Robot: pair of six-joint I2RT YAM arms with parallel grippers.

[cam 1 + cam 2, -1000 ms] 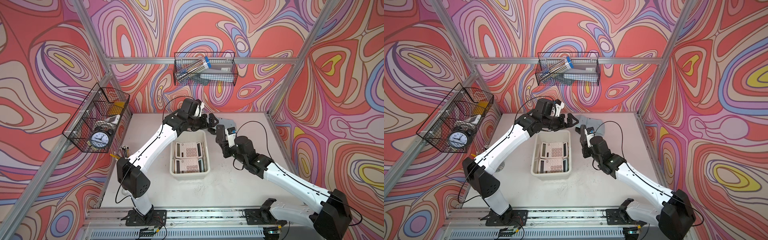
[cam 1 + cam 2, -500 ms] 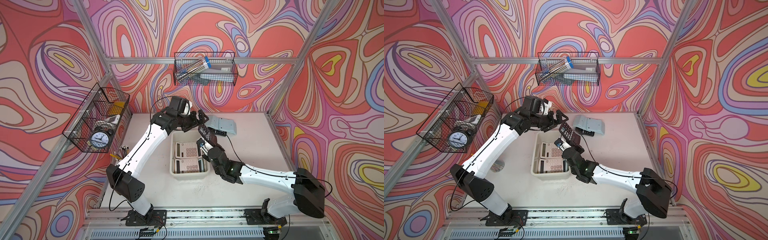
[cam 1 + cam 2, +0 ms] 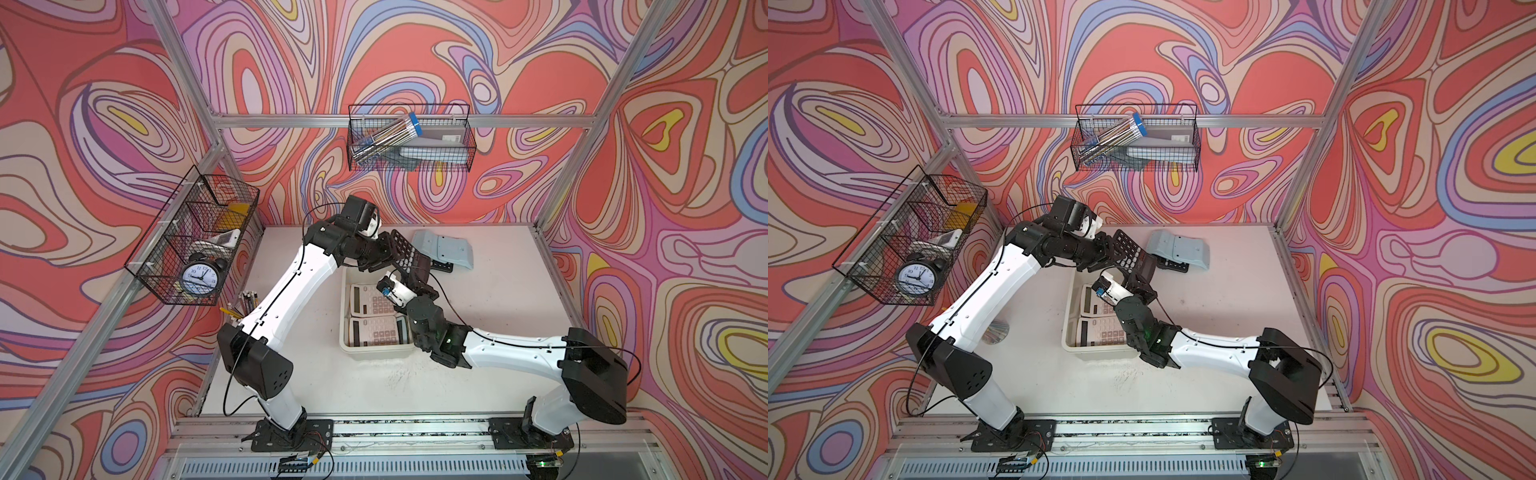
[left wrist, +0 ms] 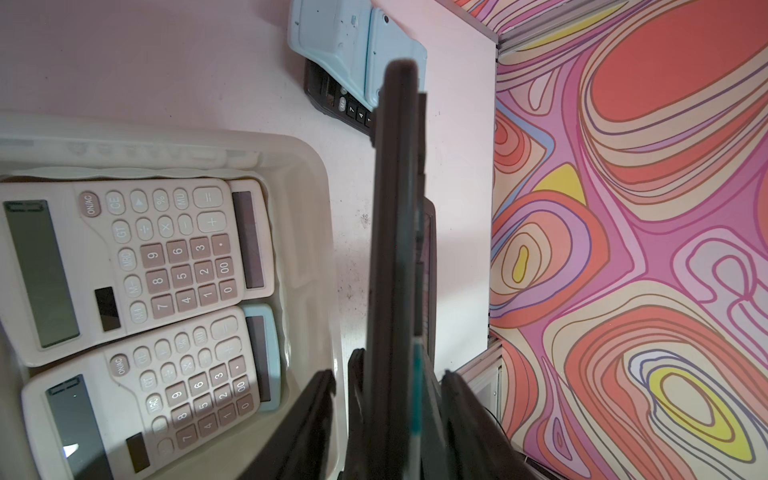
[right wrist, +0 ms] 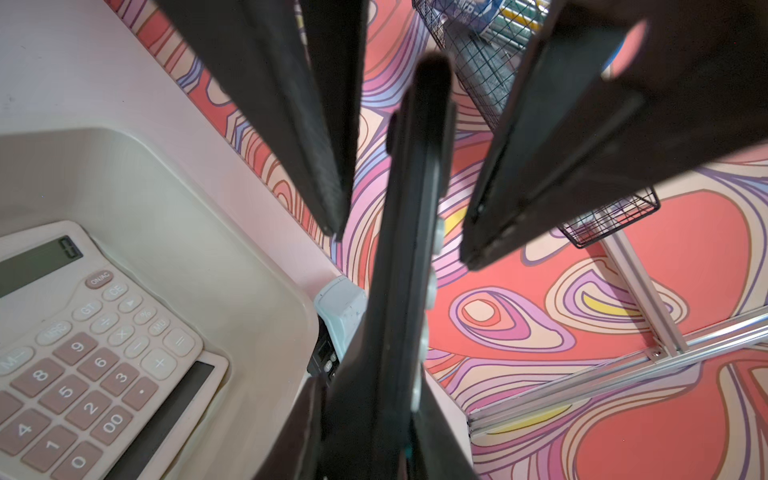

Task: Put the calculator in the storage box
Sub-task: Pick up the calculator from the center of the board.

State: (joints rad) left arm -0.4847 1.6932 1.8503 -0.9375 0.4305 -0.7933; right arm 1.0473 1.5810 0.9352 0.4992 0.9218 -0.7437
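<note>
**Left gripper closes in on the held calculator**

Half a second ago the left gripper (image 3: 390, 251) was spread wide, just left of the calculator (image 3: 406, 254) and apart from it. It has since moved across and narrowed. Its fingers (image 5: 316, 137) now flank the calculator's upper-left end. In the right wrist view a sliver of wall shows between each finger and the black casing (so they are not pressing it there). The right gripper (image 3: 417, 274) stays clamped on the lower-right end, and its arm is folded as before, elbow toward the lower right of the frame. A second ago that arm reached further right.

In both top views the calculator hangs in the air just above centre. It sits off the upper-right corner of the box (image 3: 374, 352) rather than over the box's inside. The left wrist view shows bare table (image 3: 498, 311) past the rim, under the calculator. Its long axis runs from upper left to lower right. The keypad end is at the upper left and the display end is in the right gripper. The keys face up and toward the upper right, and both wrist views see it edge-on.

Two pink calculators (image 3: 372, 299) lie flat in the box. Right of the held one, a blue calculator (image 3: 444, 249) lies face down on a black one (image 3: 440, 266).
</note>
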